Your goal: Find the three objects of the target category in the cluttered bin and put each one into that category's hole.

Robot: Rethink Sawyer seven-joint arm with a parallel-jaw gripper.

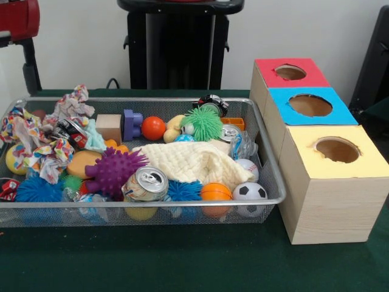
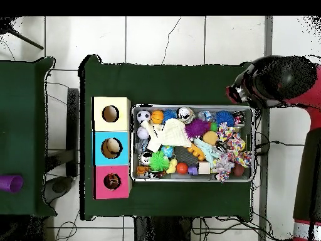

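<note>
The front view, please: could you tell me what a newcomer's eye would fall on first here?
Most striking is the wire mesh bin, heaped with bright clutter: a purple spiky ball near its front, a green spiky ball toward the back, and a cream cloth draped between them. Beside the bin stands a row of three wooden boxes, each with a round hole, topped red, blue and yellow.
</note>
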